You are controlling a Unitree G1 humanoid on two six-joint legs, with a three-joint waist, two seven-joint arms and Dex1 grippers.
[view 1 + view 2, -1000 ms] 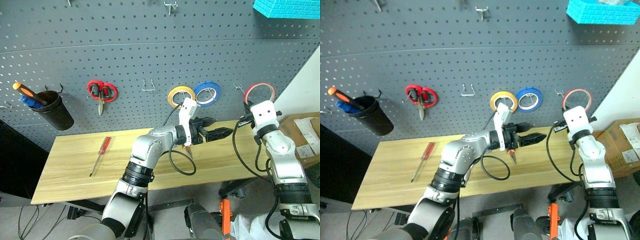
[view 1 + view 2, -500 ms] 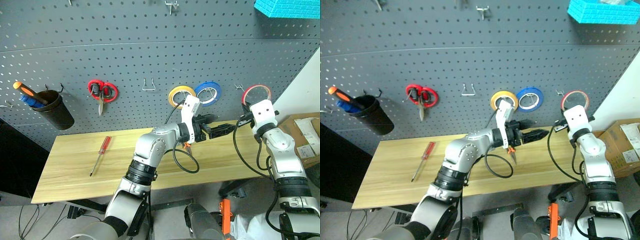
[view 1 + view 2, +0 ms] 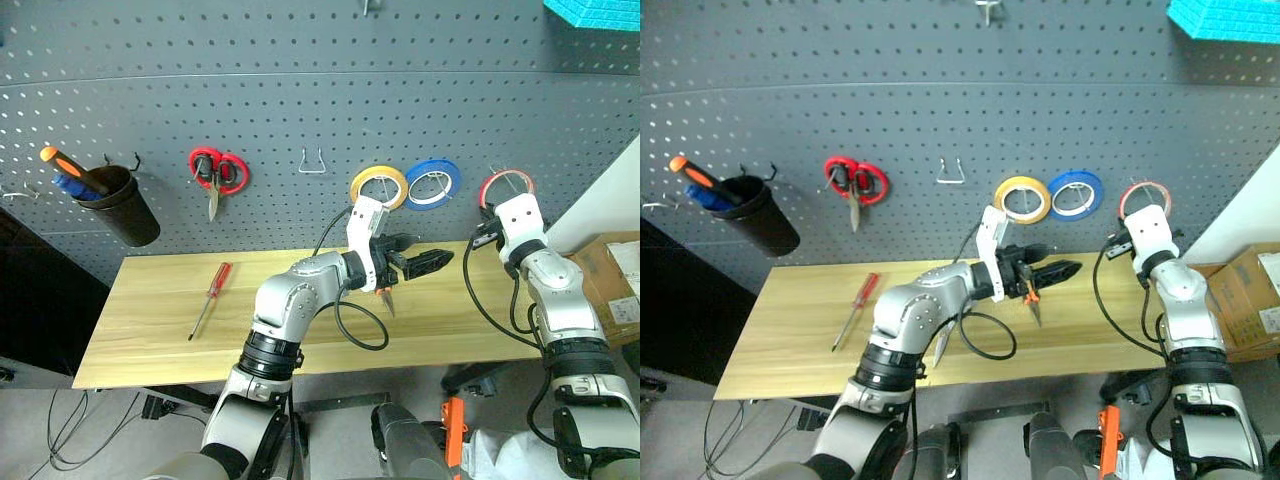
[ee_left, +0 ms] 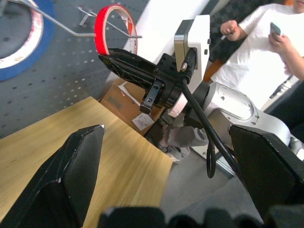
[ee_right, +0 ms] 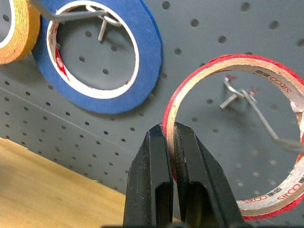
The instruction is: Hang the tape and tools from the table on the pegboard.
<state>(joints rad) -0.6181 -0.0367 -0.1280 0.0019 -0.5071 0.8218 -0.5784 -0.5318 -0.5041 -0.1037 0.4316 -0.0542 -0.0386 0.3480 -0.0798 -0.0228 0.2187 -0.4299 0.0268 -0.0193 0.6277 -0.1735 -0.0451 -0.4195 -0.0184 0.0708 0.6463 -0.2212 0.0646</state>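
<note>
The red tape (image 5: 199,71) hangs as a thin ring against the dark grey pegboard (image 3: 300,80), with a metal hook (image 5: 247,102) passing through its opening. My right gripper (image 5: 172,137) is shut on the ring's lower rim, right at the board (image 3: 486,236). My left gripper (image 3: 420,252) is open and empty, level above the table (image 3: 150,340) and pointing toward the right arm. Orange-and-black pliers (image 3: 385,297) lie on the wood just below it. A red-handled screwdriver (image 3: 212,297) lies on the table's left part.
On the board hang red-handled scissors (image 3: 218,172), a yellow roll (image 3: 378,186), a blue roll (image 3: 432,182) and a black cup (image 3: 125,205) with an orange-handled screwdriver. Several hooks are bare. A cardboard box (image 3: 610,280) stands right; a person (image 4: 256,52) stands beyond.
The camera has shifted. My right gripper carried the red tape left toward the blue roll, and the ring now sits over the hook. The left gripper stays open in much the same place.
</note>
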